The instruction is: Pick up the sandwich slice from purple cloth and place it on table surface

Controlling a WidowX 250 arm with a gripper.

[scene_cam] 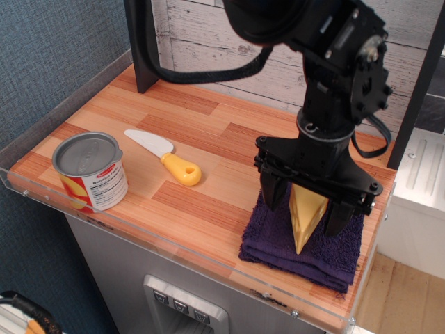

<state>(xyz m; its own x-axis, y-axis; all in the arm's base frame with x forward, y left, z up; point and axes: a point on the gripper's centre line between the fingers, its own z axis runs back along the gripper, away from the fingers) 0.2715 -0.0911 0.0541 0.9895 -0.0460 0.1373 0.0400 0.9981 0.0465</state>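
The sandwich slice (304, 218), a yellow-orange holed wedge, lies on the dark purple cloth (327, 250) at the right front of the wooden table surface (201, 160), its point toward the front. My black gripper (307, 211) is lowered over the wedge's wide end. It is open, with one finger (272, 193) on the left and one on the right of the wedge. I cannot tell whether the fingers touch it. The arm hides the wedge's back edge and the back of the cloth.
A white knife with a yellow handle (167, 160) lies mid-table. A can (90, 171) stands at the front left. A clear acrylic rim (174, 245) runs along the table edges. A dark post (142, 42) stands at the back, in front of a white plank wall.
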